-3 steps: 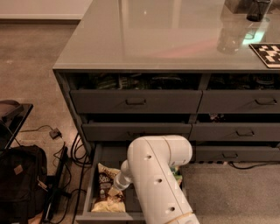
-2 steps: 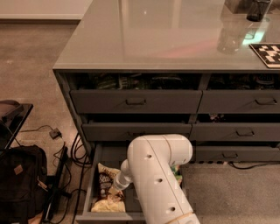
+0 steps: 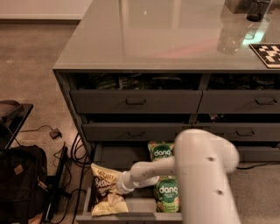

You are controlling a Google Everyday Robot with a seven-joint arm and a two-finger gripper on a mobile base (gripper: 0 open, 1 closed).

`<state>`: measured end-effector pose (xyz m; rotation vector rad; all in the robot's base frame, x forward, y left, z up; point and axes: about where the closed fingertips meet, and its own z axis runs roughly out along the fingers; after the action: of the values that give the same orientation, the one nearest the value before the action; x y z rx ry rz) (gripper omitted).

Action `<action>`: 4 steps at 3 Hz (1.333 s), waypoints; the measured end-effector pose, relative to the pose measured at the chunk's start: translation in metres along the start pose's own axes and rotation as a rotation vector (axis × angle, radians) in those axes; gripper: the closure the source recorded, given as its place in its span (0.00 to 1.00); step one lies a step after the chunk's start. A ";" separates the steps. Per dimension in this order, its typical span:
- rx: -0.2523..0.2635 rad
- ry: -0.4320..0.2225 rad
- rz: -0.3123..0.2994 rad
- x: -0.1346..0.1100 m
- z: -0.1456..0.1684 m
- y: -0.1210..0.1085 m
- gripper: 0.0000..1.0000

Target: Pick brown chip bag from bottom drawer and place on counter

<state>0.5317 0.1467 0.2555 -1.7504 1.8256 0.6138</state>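
The bottom drawer (image 3: 127,216) is pulled open at the cabinet's lower left. The brown chip bag (image 3: 103,196), cream and dark brown, is held by my gripper, being lifted at the drawer's left part. My gripper (image 3: 114,186) reaches in from the right on a white forearm and sits at the bag's upper right edge, holding it. My big white arm link (image 3: 205,175) covers the drawer's right side. The counter (image 3: 153,39), glossy grey-green, spreads above the drawers.
Two green "dang" bags (image 3: 160,151) (image 3: 167,193) lie in the drawer right of the gripper. A dark cup (image 3: 258,9), a clear glass (image 3: 227,37) and a checkered card (image 3: 267,54) stand at the counter's far right. A black backpack (image 3: 22,183) and cables (image 3: 74,148) lie on the floor at left.
The thick white arm link has swung to the right, uncovering the two green bags and more of the drawer. The gripper stays by the brown chip bag, which has tilted and shifted a little to the left as it is lifted.
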 end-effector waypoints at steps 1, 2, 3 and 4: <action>-0.011 -0.115 -0.078 -0.029 -0.052 0.031 1.00; 0.001 -0.194 -0.038 -0.024 -0.111 0.023 1.00; 0.037 -0.224 0.025 -0.028 -0.172 -0.002 1.00; 0.084 -0.221 0.062 -0.045 -0.226 -0.023 1.00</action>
<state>0.5405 0.0318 0.4560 -1.5124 1.7315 0.7147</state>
